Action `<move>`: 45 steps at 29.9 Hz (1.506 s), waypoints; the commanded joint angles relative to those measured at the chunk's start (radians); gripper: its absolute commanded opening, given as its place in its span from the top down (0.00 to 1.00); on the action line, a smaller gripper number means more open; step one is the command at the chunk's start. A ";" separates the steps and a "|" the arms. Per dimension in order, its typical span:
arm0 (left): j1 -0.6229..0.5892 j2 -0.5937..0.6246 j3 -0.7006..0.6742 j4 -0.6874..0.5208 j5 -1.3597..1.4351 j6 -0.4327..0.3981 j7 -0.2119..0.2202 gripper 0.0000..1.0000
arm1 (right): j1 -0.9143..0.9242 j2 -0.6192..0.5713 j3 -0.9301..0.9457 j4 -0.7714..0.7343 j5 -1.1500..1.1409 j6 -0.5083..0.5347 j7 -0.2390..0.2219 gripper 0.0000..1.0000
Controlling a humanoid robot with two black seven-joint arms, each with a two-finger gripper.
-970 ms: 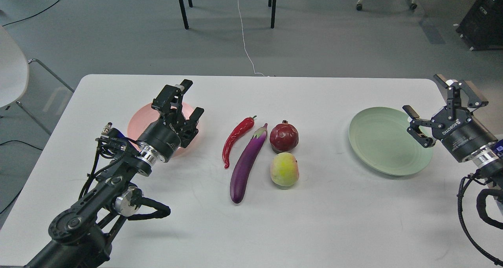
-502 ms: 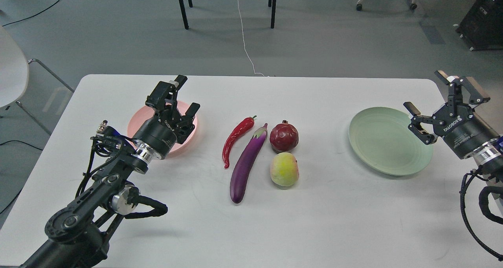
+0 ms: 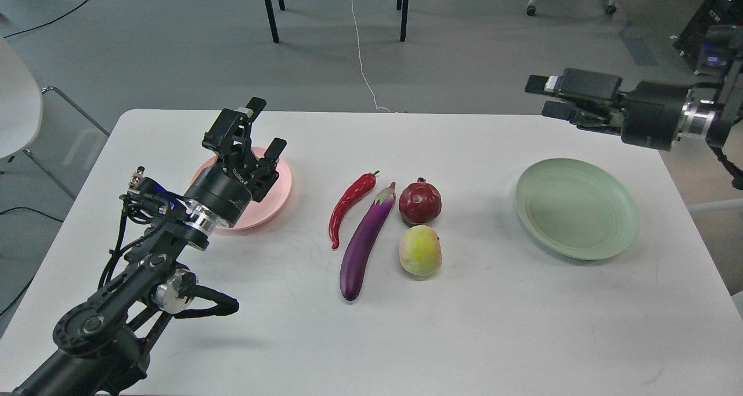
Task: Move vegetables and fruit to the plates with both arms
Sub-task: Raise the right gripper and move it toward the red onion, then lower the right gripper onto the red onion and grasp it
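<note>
Four items remain to be transferred; none is on a plate.

Head view:

- Chili [image 3: 350, 207]: lies on the table [image 3: 464, 338] at centre, left-most of the group, just beside the eggplant.
- Eggplant [image 3: 365, 242]: lies diagonally, cap toward the far side, between the chili and the two fruits.
- Pomegranate [image 3: 419, 202]: sits right of the eggplant cap, crown up.
- Mango [image 3: 420, 250]: sits directly in front of the pomegranate, very close to it.
- Pink plate [image 3: 273, 195]: on the left part of the table, partly hidden by the left arm. The visible part holds nothing.
- Green plate [image 3: 577, 207]: on the right part of the table, holding nothing.
- Left gripper [image 3: 254, 137]: fingers spread apart, gripping nothing, positioned over the pink plate, well apart from the chili.
- Right gripper [image 3: 545, 97]: raised above the far right table edge, beyond the green plate, pointing left. It is seen edge-on and carries nothing; the fingers are spread.

Status, as a judgement: the task is at its start. No grasp is made. Remaining work is all four pick-and-place cycles. Likely allocation: the left arm takes the chili and eggplant to the pink plate, the right arm takes the pomegranate and mango to the green plate. The close spacing of the items may call for careful finger placement.
</note>
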 commanded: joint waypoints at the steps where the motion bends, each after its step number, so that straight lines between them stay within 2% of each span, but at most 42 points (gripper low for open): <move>1: 0.008 -0.003 0.000 -0.008 0.000 -0.001 -0.001 0.02 | 0.213 0.121 -0.248 -0.055 -0.128 0.000 0.000 0.01; 8: 0.029 -0.003 0.001 -0.031 0.002 -0.001 -0.017 0.02 | 0.240 0.338 -0.344 -0.176 -0.256 0.000 0.000 0.01; 13: 0.029 0.005 0.001 -0.035 0.002 -0.001 -0.017 0.02 | 0.240 0.491 -0.448 -0.277 -0.262 0.000 0.000 0.01; 18: 0.031 0.010 0.001 -0.037 0.002 -0.001 -0.017 0.02 | 0.223 0.594 -0.537 -0.345 -0.260 -0.001 0.000 0.01; 25: 0.029 0.022 0.000 -0.038 0.002 -0.001 -0.017 0.02 | 0.168 0.662 -0.548 -0.403 -0.253 -0.083 0.000 0.01; 32: 0.029 0.026 0.001 -0.038 0.000 -0.003 -0.017 0.02 | 0.139 0.677 -0.548 -0.433 -0.251 -0.129 0.000 0.01; 40: 0.029 0.028 0.000 -0.040 0.000 -0.003 -0.017 0.02 | 0.090 0.723 -0.548 -0.474 -0.251 -0.254 0.000 0.01; 45: 0.029 0.028 0.000 -0.040 0.000 -0.003 -0.017 0.02 | 0.076 0.741 -0.550 -0.492 -0.251 -0.265 0.000 0.02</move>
